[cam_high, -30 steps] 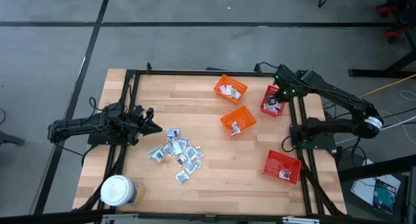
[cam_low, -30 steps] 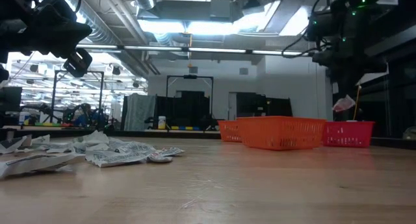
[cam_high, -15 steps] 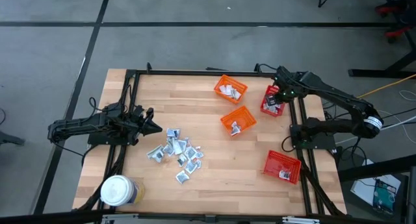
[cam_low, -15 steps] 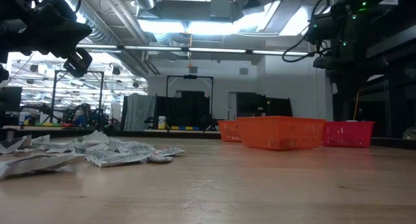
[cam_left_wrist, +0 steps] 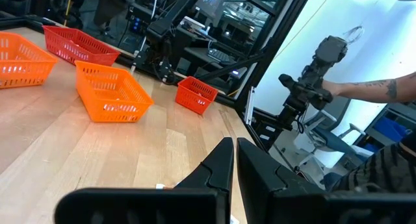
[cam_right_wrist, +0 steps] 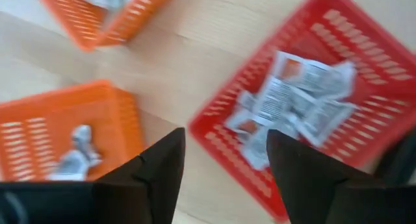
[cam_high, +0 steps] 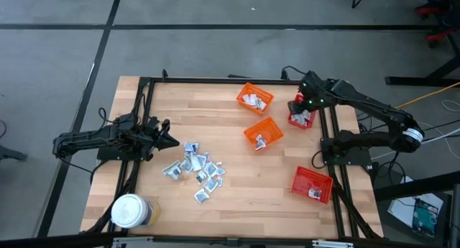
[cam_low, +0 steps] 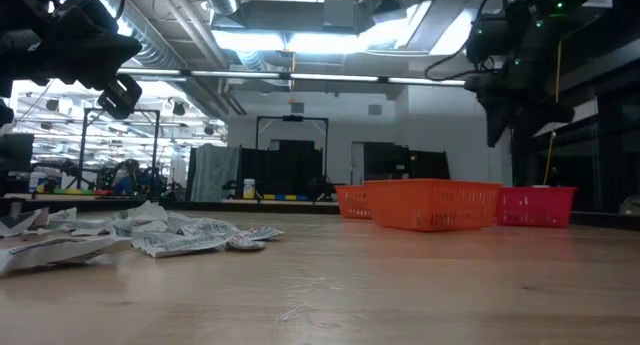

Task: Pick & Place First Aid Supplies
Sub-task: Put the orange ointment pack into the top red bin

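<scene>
The first aid sachets (cam_high: 194, 169) lie in a loose pile on the table's left half; they also show in the low view (cam_low: 150, 233). More sachets (cam_right_wrist: 302, 97) lie in the far red basket (cam_high: 302, 113). My right gripper (cam_right_wrist: 224, 165) hangs open and empty above that basket's left rim, and shows in the high view (cam_high: 305, 98). My left gripper (cam_high: 169, 140) is shut and empty; it waits just left of the pile, and its fingers show in the left wrist view (cam_left_wrist: 234, 162).
Two orange baskets (cam_high: 255, 98) (cam_high: 264, 133) holding sachets stand at the table's far middle. A second red basket (cam_high: 313, 183) stands near the right edge. A white-lidded jar (cam_high: 131, 212) stands at the near left corner. A person's arm (cam_left_wrist: 364, 87) shows beyond the table.
The sachet that hung below my right gripper has dropped out of its hold and no longer shows under it in the low view. My right gripper has since moved a little toward the table's left, above the far red basket.
</scene>
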Robot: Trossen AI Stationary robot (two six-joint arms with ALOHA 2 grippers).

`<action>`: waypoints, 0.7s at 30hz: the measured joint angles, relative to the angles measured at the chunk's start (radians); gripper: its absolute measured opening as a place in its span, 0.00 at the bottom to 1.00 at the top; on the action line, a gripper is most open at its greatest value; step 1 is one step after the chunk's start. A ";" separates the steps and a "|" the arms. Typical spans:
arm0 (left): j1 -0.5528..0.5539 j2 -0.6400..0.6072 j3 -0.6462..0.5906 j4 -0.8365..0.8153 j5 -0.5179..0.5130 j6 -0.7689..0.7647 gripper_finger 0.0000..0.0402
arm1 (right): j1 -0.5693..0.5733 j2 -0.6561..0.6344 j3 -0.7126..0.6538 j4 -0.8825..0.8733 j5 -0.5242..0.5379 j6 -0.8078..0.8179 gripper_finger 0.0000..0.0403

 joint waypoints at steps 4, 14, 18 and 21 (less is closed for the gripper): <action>0.000 0.000 0.000 0.000 0.000 0.000 0.04 | 0.060 0.000 0.000 0.060 -0.004 0.042 0.54; 0.000 0.000 0.000 0.000 0.000 0.000 0.04 | 0.208 0.001 0.000 0.247 -0.003 0.075 0.53; 0.000 0.000 0.000 0.000 0.000 0.000 0.04 | 0.269 0.001 0.000 0.393 -0.007 0.072 0.53; 0.000 0.000 0.000 0.000 0.000 0.000 0.04 | 0.312 0.014 0.000 0.523 -0.044 0.075 0.53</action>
